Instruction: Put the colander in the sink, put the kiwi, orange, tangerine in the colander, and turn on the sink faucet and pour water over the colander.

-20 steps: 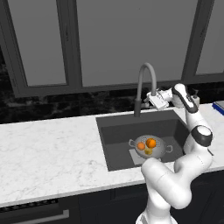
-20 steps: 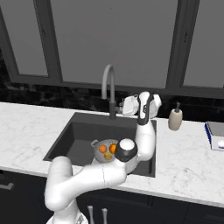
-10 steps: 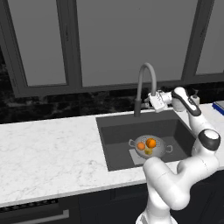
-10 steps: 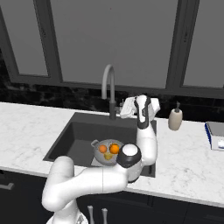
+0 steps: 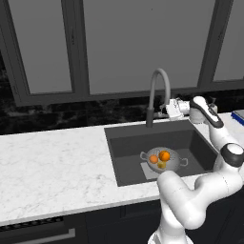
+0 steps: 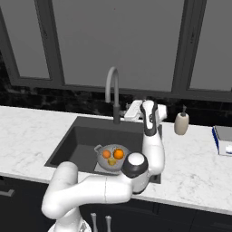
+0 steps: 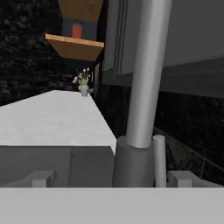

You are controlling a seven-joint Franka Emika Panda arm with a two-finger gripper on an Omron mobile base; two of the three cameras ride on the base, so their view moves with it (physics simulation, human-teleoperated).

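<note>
**Caller:** With the colander (image 5: 162, 160) sitting in the sink (image 5: 125, 157) and the fruit loaded, where are you?

**Me:** Up at the faucet (image 5: 156, 97), jaws (image 5: 167, 109) spread wide, holding nothing. From my hand, its column (image 7: 146, 74) rises dead ahead and the little lever (image 7: 159, 160) stands just to the right of its base.

**Caller:** And the fruit?

**Me:** Two orange balls, here (image 5: 165, 155) and here (image 5: 153, 159), plus the kiwi (image 5: 162, 165), all in the bowl. No water running yet, so I'd say the tap is what's left.

**Caller:** What could bite you?

**Me:** My fingers straddle the column more than the lever, I reckon. Close now and I might clamp the column, or brush past the lever without shifting it. Push too hard sideways and I could swing the spout off line.

**Caller:** Which matters why?

**Me:** It arcs over the sink's back edge; the colander sits nearer the front. A swung spout could send the stream beside the bowl. The pump bottle (image 6: 181, 123) on the bench (image 6: 199, 163) is well apart, no worry there.
</note>
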